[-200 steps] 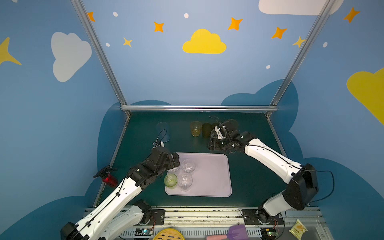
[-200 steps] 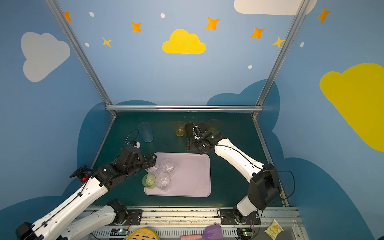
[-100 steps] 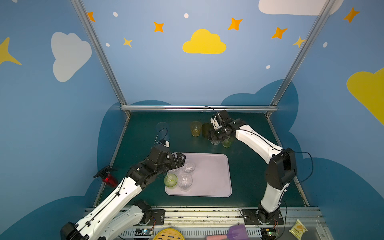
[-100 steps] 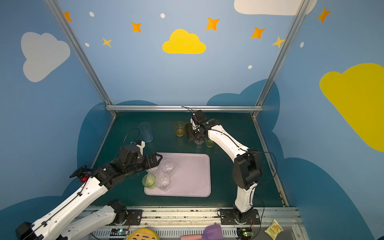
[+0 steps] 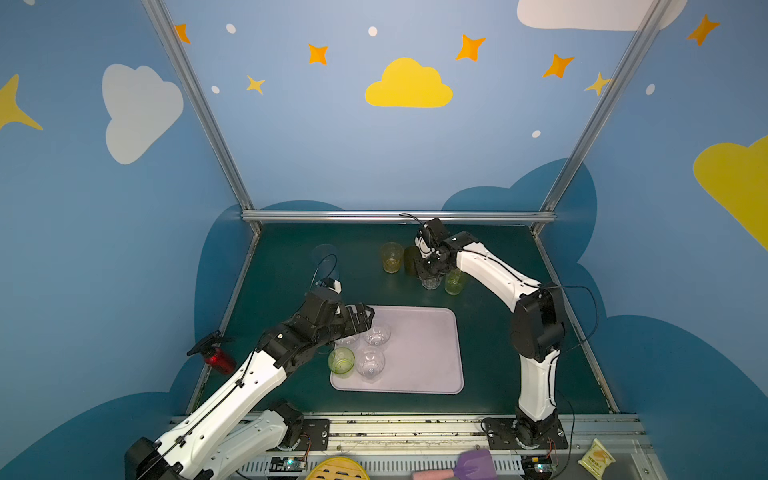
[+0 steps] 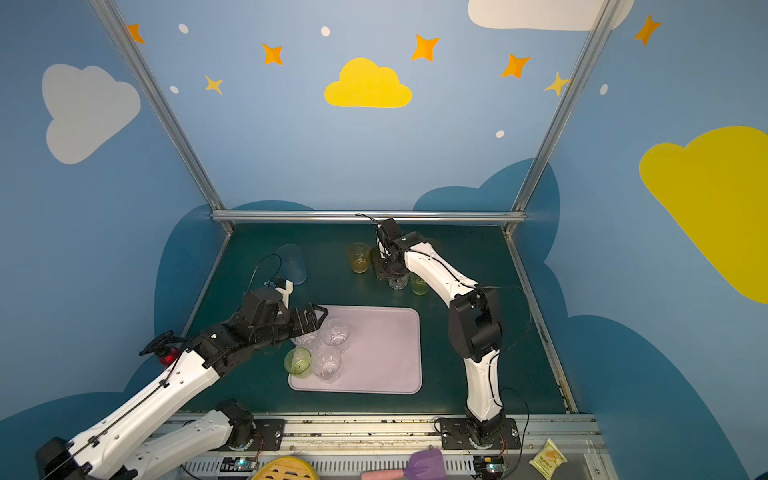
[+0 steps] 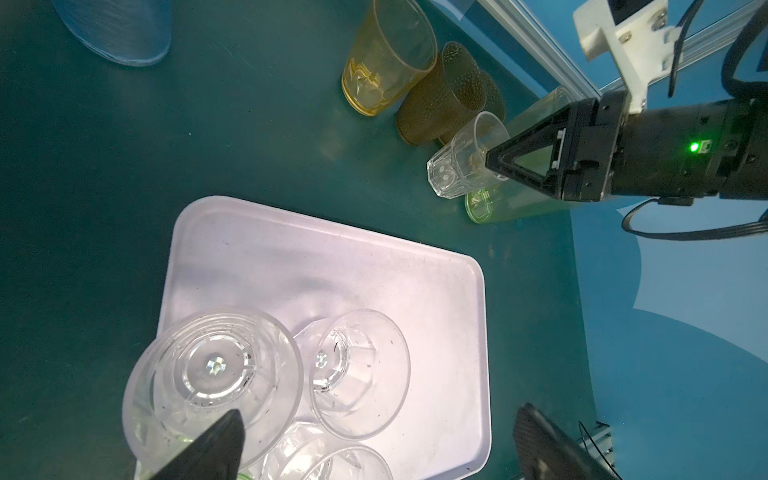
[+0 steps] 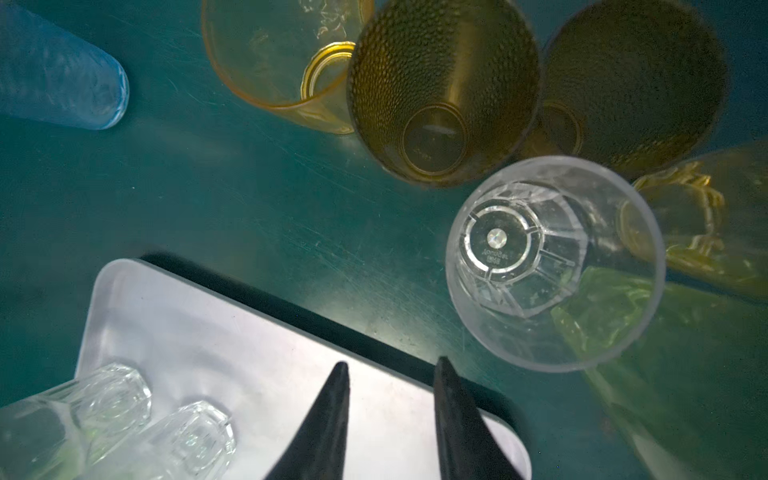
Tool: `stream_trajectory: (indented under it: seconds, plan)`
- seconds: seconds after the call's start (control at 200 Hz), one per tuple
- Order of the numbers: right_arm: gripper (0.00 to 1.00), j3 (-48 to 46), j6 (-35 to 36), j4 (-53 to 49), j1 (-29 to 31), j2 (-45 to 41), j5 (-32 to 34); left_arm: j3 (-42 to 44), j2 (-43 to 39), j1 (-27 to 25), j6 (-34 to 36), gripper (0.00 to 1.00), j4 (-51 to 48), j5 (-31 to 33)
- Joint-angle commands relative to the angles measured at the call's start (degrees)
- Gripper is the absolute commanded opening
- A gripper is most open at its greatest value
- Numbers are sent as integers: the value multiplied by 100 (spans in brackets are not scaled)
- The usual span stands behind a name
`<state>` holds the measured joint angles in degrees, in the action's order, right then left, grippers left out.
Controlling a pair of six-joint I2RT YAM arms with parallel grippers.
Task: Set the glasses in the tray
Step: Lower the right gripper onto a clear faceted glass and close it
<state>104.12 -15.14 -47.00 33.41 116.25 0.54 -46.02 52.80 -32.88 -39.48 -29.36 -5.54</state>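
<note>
- Blue walls [image 5: 395,166] close the booth on three sides, painted with a yellow cloud [image 5: 408,85], a white cloud [image 5: 139,110] and orange stars [image 5: 318,54].
- Aluminium posts [image 5: 196,104] rise from the rear corners, joined low down by a crossbar [image 5: 395,216].
- A dark green tabletop [image 5: 488,374] forms the floor, evenly lit.
- A metal rail [image 5: 415,430] runs along the front edge; a purple spatula [image 5: 473,465] and a yellow packet [image 5: 597,457] lie in front of it.

Right tool [image 8: 390,363] narrowed; right arm [image 5: 536,324] reaching out over the table to the glasses at the back.
</note>
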Motion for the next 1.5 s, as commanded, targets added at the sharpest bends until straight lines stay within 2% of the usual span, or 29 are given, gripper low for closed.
stream_trajectory:
  seconds: [0.0, 0.33, 0.586, 1.016, 1.492]
  plan:
    - [30, 228, 150, -187, -21, 149, 274, -53, 68, 19, 20, 100, 71, 27]
    - [27, 530, 335, -274, -36, 523, 598, -20, 191, 19, 26, 100, 123, 34]
    - [21, 724, 403, -343, -66, 778, 794, -29, 242, 19, -119, 100, 105, 170]
    - [17, 861, 538, -283, -79, 961, 765, 65, 106, 25, -144, 100, 201, 396]
    - [4, 864, 488, -318, -74, 959, 619, 64, 167, 25, -125, 100, 212, 387]
